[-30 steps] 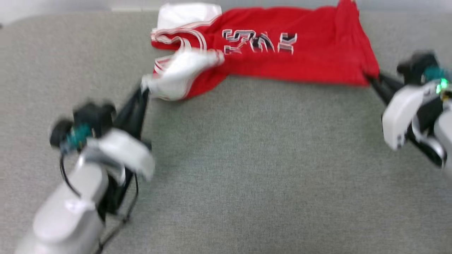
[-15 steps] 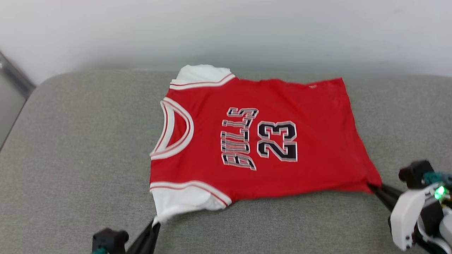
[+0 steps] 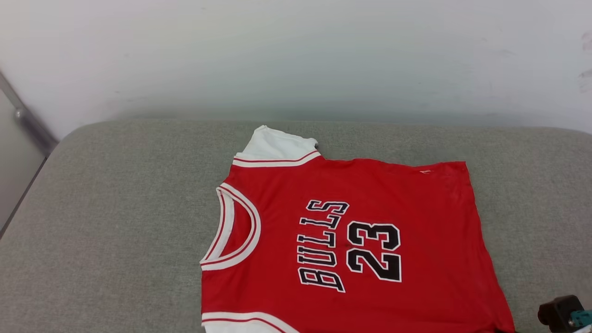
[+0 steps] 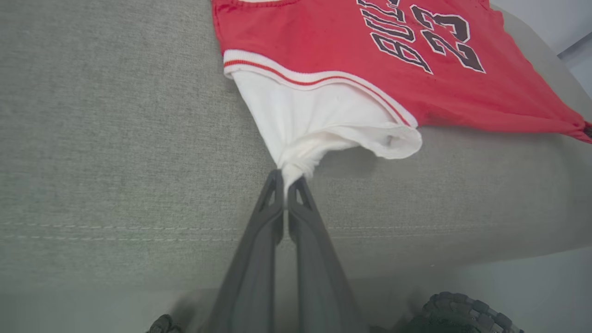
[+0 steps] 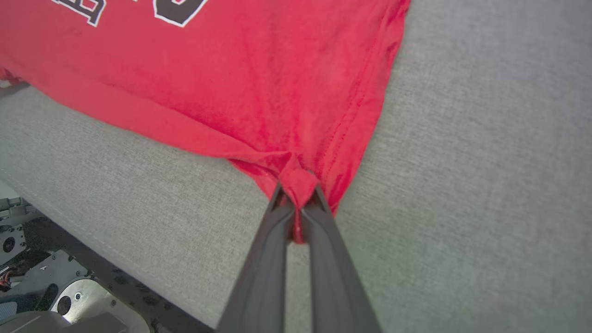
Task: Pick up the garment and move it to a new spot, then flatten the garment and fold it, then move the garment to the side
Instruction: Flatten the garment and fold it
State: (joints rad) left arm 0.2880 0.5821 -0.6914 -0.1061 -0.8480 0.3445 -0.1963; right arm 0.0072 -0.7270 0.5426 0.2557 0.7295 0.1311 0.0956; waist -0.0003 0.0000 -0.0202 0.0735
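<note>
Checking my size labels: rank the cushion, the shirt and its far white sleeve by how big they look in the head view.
1. cushion
2. shirt, cut off at the bottom edge
3. far white sleeve

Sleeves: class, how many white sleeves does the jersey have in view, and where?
2, both on the jersey: the far sleeve lies flat on the cushion; the near sleeve is pinched in the shut left gripper.

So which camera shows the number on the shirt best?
The head view: the number lies whole and sharp in the middle of the shirt. The left wrist view has it too, but smaller and slanted near the top edge. The right wrist view catches just a cut-off scrap of it at the top.
</note>
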